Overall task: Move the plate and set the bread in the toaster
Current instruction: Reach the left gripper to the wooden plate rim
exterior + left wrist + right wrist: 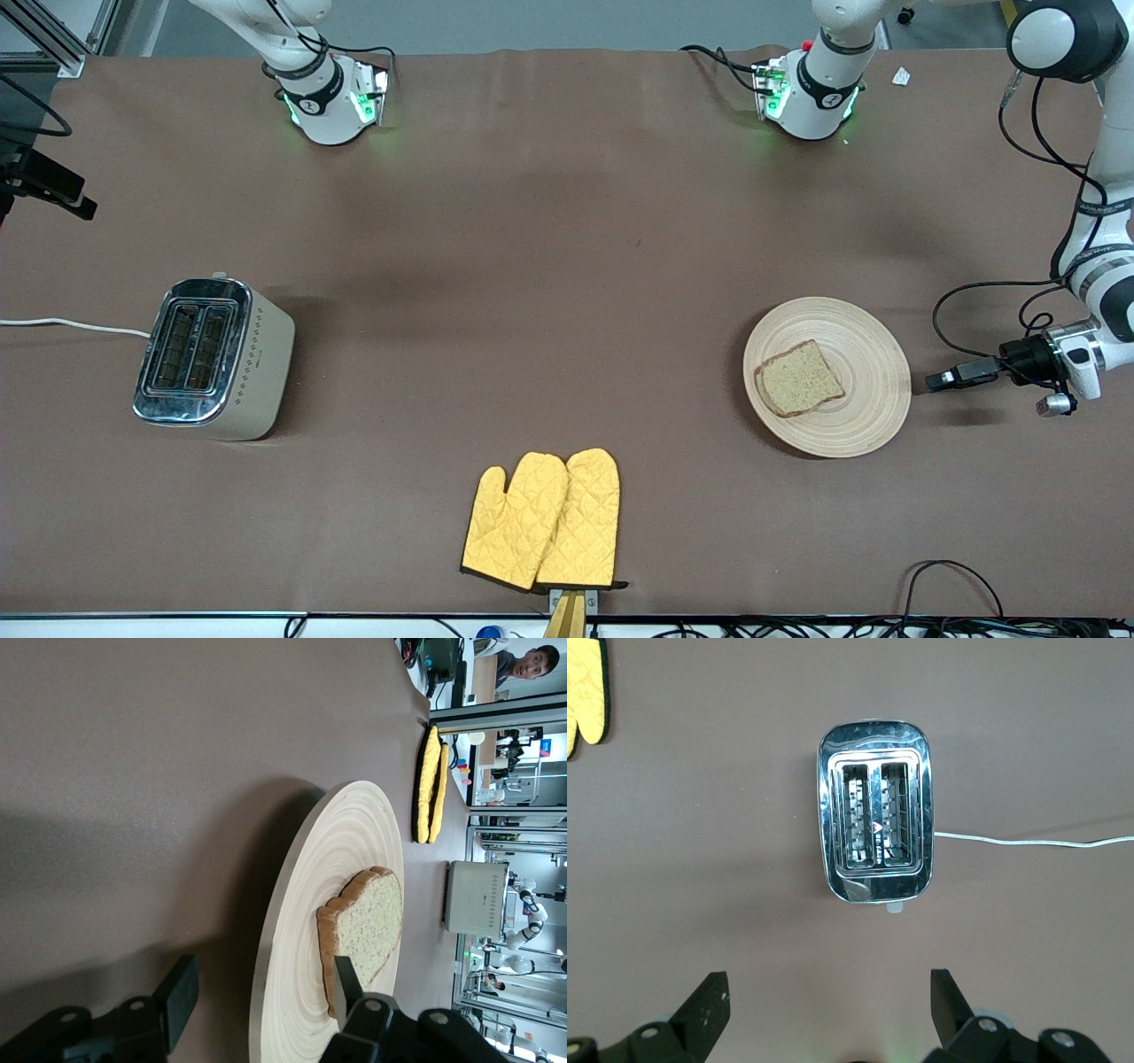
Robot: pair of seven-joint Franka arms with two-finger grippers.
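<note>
The wooden plate lies toward the left arm's end of the table, with the slice of bread flat on it, set off centre toward the toaster's end. The left gripper is low at the plate's edge; in the left wrist view its fingers straddle the rim, one above the plate and one above the bare table, with gaps showing, so it is not yet clamped on anything. The toaster stands well apart, toward the right arm's end, slots up and empty, its white cord trailing off the table edge. The right gripper waits high over the toaster with its fingers spread and nothing between them. A pair of yellow oven mitts lies nearer to the front camera, between plate and toaster.

The plate looks stiff and light; its thin rim is the natural hold, though the smooth wood may slip or tilt. The bread seems soft and light, likely to slide if the plate tips; it is best pinched gently across its faces or crust edges
</note>
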